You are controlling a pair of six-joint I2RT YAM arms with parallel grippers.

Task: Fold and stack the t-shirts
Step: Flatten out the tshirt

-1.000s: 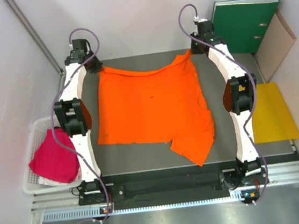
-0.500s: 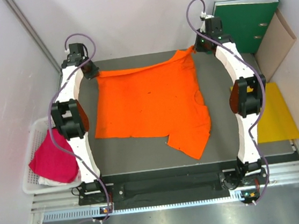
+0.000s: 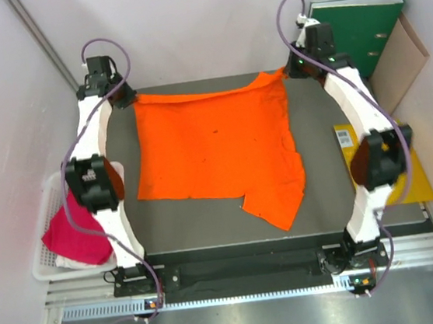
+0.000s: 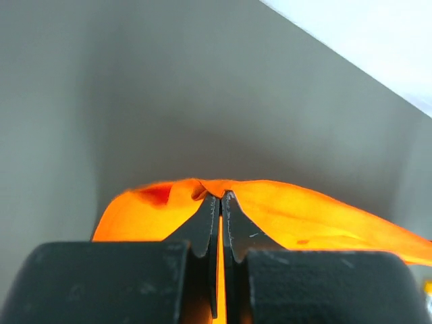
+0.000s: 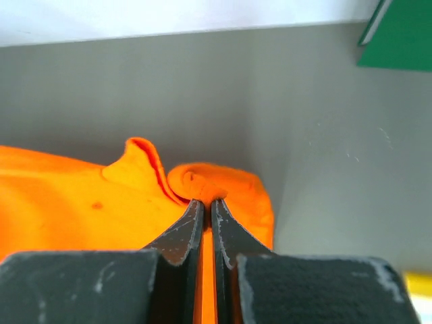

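Here, arms [image 3: 94, 133] stretched far forward, left tool [image 4: 221, 197] and right tool [image 5: 208, 201] pinching orange t-shirt [image 3: 215, 150] corners

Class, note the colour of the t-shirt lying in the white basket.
The t-shirt is magenta-pink; the top external view shows it best.

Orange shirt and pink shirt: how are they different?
The orange shirt is held spread out between the grippers; the pink shirt is bunched up in the white basket. The left fingers and right fingers pinch the orange shirt's far corners; nothing holds the pink shirt. The orange shirt shows much more cloth than the pink shirt. Both are soft cloth, not yet folded.
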